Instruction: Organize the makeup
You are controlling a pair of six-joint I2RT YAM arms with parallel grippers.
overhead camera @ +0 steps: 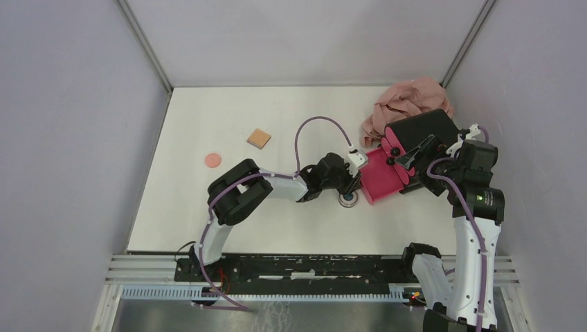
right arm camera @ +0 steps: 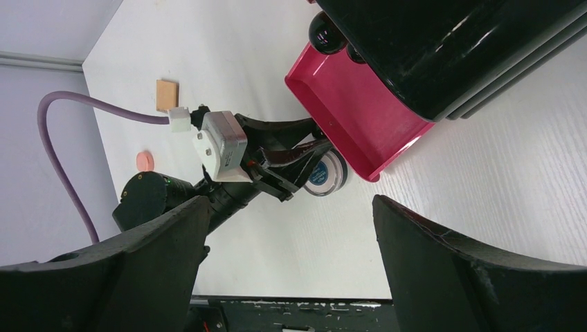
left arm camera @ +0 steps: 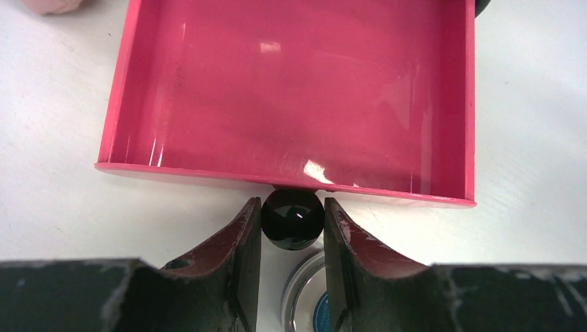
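Compact (left arm camera: 308, 297), round and silver with a blue label, lies on the table (overhead camera: 208, 207) at the lower middle of the left wrist view, right under the left claw (left arm camera: 291, 205) and just in front of the pulled-out drawer (left arm camera: 291, 90). From above it shows as a small disc beside the drawer's near corner. Pad (overhead camera: 259, 138), tan and square, lies toward the upper left of the table, well apart from the compact. The salmon puff (overhead camera: 212, 160) lies lower and further left of the pad.

The left claw is closed on the drawer's black knob (left arm camera: 292, 221), one finger on each side of it. The magenta drawer holds nothing that can be seen. It sticks out of the black box (overhead camera: 422, 128) at the right of the overhead view, with a pinkish cloth (overhead camera: 408, 104) bunched behind the box. The right claw (right arm camera: 289, 207) hangs beside the box with its fingers spread wide and nothing between them.
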